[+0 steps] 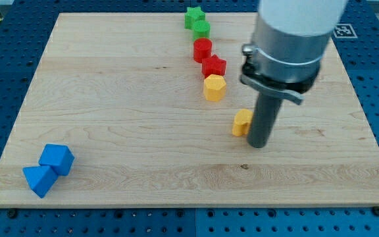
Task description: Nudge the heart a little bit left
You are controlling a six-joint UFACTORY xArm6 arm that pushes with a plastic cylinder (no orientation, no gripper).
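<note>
A small yellow block (241, 122), likely the heart though part of it is hidden by the rod, lies right of the board's middle. My tip (260, 144) rests on the board just right of it and slightly lower, touching or nearly touching its right side. A column of blocks runs above it: a yellow hexagon (214, 87), a red star (214, 66), a red round block (202, 49), a green round block (201, 28) and a green star (193, 16).
A blue cube (57, 158) and a blue triangle block (39, 180) sit together at the bottom left of the wooden board (110, 99). The arm's grey body (291, 39) hangs over the upper right.
</note>
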